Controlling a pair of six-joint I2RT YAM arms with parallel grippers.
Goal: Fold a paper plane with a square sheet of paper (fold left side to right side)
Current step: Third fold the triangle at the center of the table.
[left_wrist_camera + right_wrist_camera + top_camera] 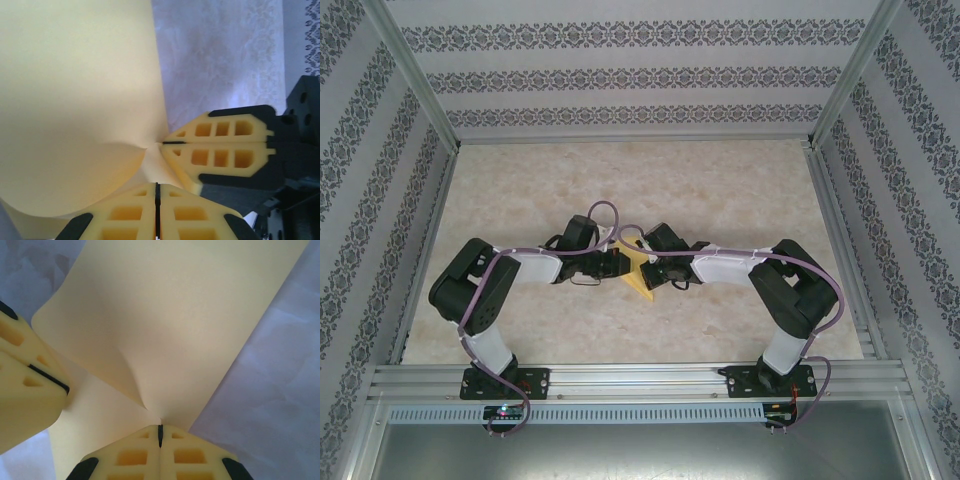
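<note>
**Middle blocked, far half open**

The black-and-white left arm (pixel 485 290) and right arm (pixel 788 290) arch in from the near edge of the beige marbled tabletop (pixel 720 180). At its middle the left gripper (pixel 617 263) and right gripper (pixel 656 268) sit almost tip to tip. Only the right one is pinched on the bright-yellow sheet of thin paper (pixel 638 278), which leaves no passage between them. The far half and both far corners are open. So is the strip along the near edge between the bases. Patterned wallpaper walls (pixel 620 80) close the left, right and far edges.

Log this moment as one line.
left claw: slightly open | right claw: shut on paper | paper: curved, pinched by right
</note>
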